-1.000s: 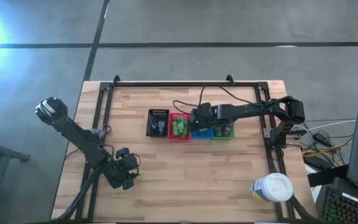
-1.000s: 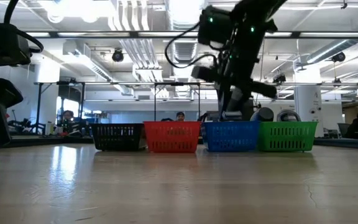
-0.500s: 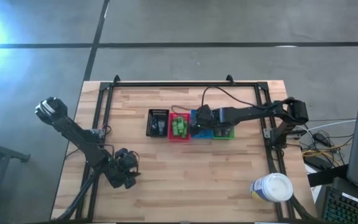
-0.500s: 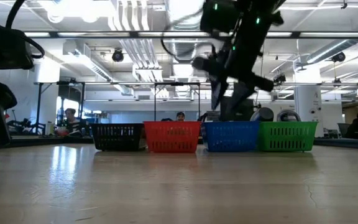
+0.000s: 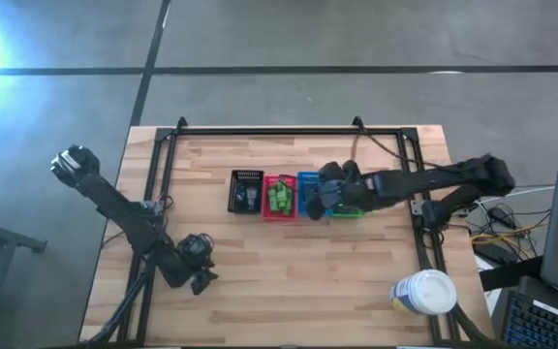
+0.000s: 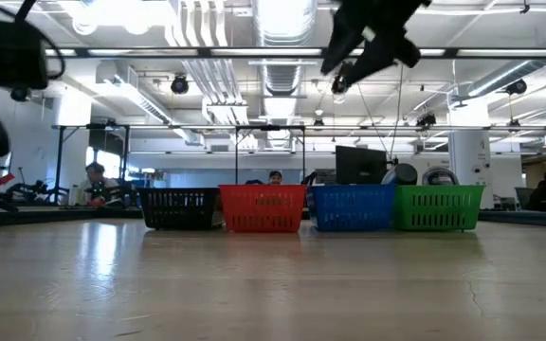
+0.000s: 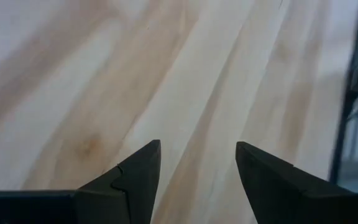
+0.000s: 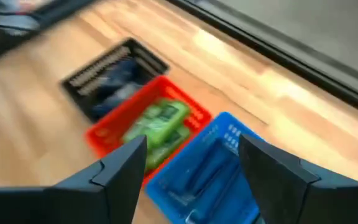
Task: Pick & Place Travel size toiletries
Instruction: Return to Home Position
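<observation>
Four small baskets stand in a row mid-table: black (image 5: 245,192), red (image 5: 279,197), blue (image 5: 308,192) and green (image 6: 439,208). Green packets (image 8: 160,124) lie in the red basket, dark pieces (image 8: 114,81) in the black one, and oblong tubes (image 8: 204,174) in the blue one. My right gripper (image 8: 191,162) hangs open high above the blue basket (image 6: 353,208), holding nothing; it shows at the top of the low view (image 6: 368,47). My left gripper (image 5: 199,271) waits open near the table's front left, above bare wood (image 7: 197,155).
A big white tub (image 5: 424,292) stands at the table's front right corner. A black rail frame (image 5: 289,131) runs round the table's far and side edges. My right arm (image 5: 415,182) lies over the green basket in the high view. Bare wood lies in front of the baskets.
My right gripper has risen from down at the blue basket to well above the basket row. It has hardly moved toward the table's right edge. The baskets have stayed in place.
</observation>
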